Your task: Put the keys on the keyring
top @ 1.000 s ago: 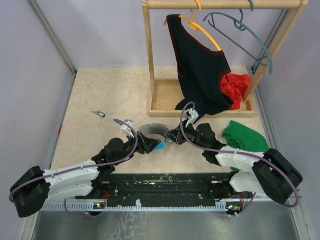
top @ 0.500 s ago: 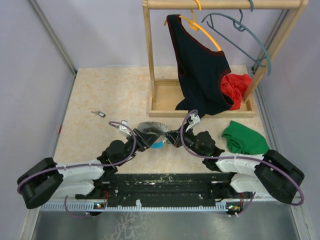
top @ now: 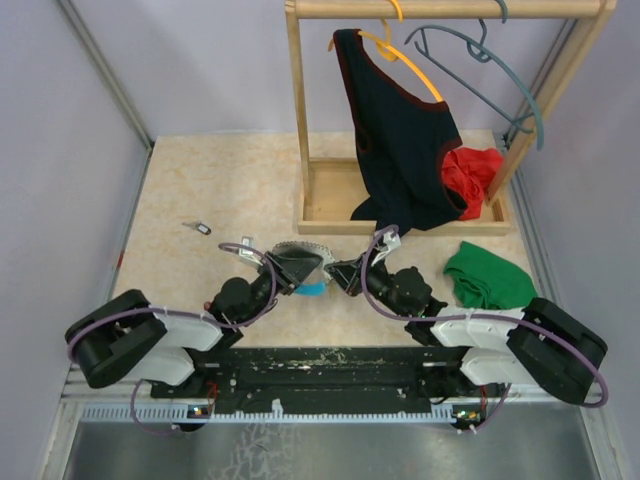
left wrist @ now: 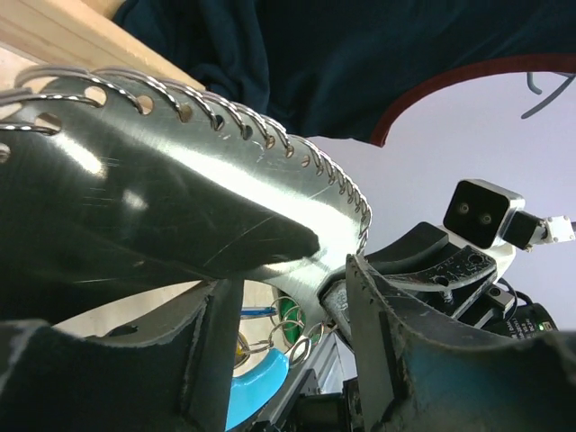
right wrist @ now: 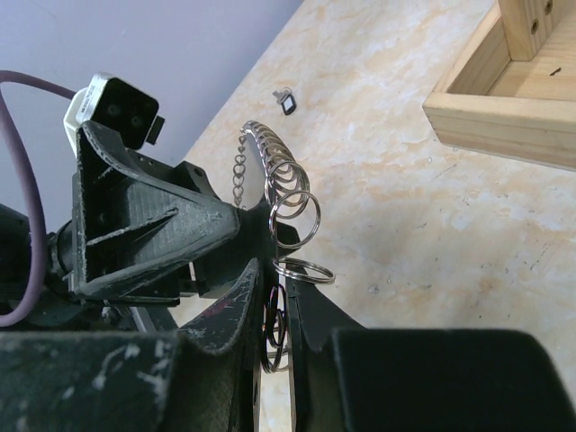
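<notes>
Keyring [top: 298, 258] sits right between your two pincers, and that looks deliberate: one end for each arm. Your right pincer [right wrist: 280, 290] is clenched narrow on the near end of the coil, with a loop of wire pinched between its fingers, so the rest fans out ahead of it toward the left arm. Your left pincer [top: 287, 270] has its fingers spread. The grey body of the ring lies across them and the light-blue section [left wrist: 261, 391] hangs just under the gap. I can't tell whether either finger touches metal, so call it released, straddling. My read: right anchors, left lines up a second hold to steady the ring for threading. The only key [top: 200, 228] I can make out lies on the table [top: 220, 170], well out beyond the left pincer's outer side. Nobody holds it, so no threading is under way, and one arm would have to let go to fetch it.
</notes>
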Motion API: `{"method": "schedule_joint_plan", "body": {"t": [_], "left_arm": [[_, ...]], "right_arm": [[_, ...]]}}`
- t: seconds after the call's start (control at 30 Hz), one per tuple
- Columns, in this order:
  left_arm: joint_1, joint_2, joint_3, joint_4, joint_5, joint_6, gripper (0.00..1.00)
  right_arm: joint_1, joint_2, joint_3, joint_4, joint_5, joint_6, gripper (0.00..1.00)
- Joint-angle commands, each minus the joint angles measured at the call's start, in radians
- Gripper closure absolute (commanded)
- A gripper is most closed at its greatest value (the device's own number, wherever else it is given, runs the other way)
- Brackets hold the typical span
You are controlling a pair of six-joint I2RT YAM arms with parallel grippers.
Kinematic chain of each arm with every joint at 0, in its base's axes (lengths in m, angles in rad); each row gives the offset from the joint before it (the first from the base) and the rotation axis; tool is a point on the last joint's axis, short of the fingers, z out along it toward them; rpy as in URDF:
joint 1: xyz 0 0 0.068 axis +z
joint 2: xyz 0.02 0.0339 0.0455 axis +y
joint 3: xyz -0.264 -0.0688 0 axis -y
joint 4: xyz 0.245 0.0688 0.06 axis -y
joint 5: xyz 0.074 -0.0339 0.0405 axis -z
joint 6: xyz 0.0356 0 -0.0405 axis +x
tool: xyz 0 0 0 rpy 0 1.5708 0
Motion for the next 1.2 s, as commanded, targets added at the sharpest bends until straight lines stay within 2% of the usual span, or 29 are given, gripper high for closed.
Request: {"method": "schedule_joint_plan", "body": {"t": [0.0,0.1,0.27,0.4,0.57,0.7,0.87,1.03,1.1,1.17], "left_arm": [[0.013,0.071,-0.011,0.245,0.037,-0.002,0.49],[0.02,0.138,-0.02,0.373,0.057,-0.006,0.57],[0.037,0.257,-0.031,0.587,0.089,-0.018,0.76],[0.051,0.26,-0.03,0.596,0.117,-0.003,0.89],[0.075,0.186,-0.053,0.577,0.12,0.049,0.99],[0.105,0.127,-0.064,0.52,0.156,0.076,1.0],[0.128,-0.008,-0.05,0.325,0.212,0.169,1.0],[0.13,-0.237,0.034,-0.11,0.231,0.344,1.0],[0.13,-0.308,0.096,-0.292,0.231,0.419,1.0],[0.13,-0.35,0.149,-0.435,0.229,0.486,1.0]], "right_arm": [[0.017,0.016,0.015,0.167,-0.029,0.004,0.98],[0.016,0.029,0.013,0.196,-0.043,0.011,0.97],[0.016,0.036,0.014,0.194,-0.052,0.006,0.95],[0.017,0.021,0.008,0.173,-0.047,-0.014,0.9],[0.016,-0.023,0.003,0.119,-0.027,-0.057,0.71],[0.016,-0.084,0.013,0.029,-0.02,-0.124,0.5],[0.016,-0.189,-0.003,-0.05,0.011,-0.249,0.36],[0.016,-0.274,0.016,-0.191,-0.011,-0.444,0.31],[0.017,-0.296,-0.012,-0.163,-0.009,-0.492,0.3],[0.016,-0.325,-0.035,-0.153,0.012,-0.503,0.24]]}}
